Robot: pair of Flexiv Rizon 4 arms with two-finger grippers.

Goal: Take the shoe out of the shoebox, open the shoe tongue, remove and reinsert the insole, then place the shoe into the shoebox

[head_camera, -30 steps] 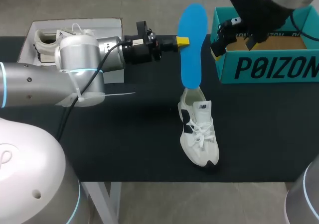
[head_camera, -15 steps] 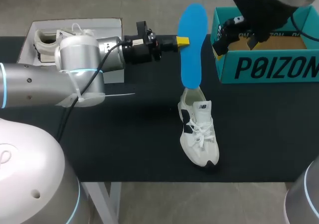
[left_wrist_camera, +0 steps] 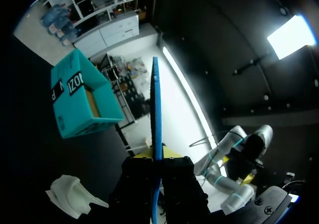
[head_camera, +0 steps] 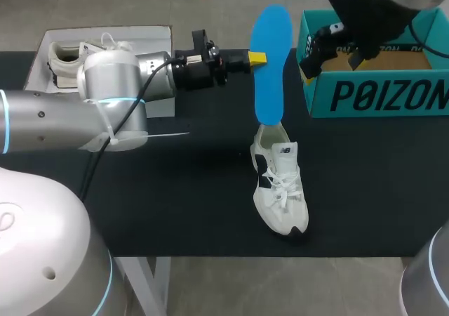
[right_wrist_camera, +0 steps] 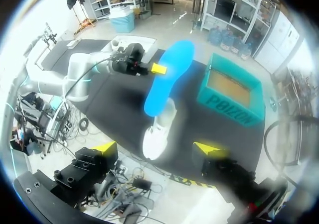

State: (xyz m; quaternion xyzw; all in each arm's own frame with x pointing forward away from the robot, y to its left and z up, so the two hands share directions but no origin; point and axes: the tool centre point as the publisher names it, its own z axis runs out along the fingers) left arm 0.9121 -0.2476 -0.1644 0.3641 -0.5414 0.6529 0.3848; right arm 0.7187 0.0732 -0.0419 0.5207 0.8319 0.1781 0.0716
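The left gripper, clamped on the flat blue foam insole, should guide its lower end straight into the white lace-up sneaker.

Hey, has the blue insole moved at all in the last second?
No. The blue insole keeps the same gap from the teal shoebox, lower end at the heel of the white shoe.

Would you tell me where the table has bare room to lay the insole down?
Bare mat lies right of the shoe, in front of the shoebox, and left of the shoe, in front of the left arm. The back is crowded: left gripper, insole, shoebox, right arm.
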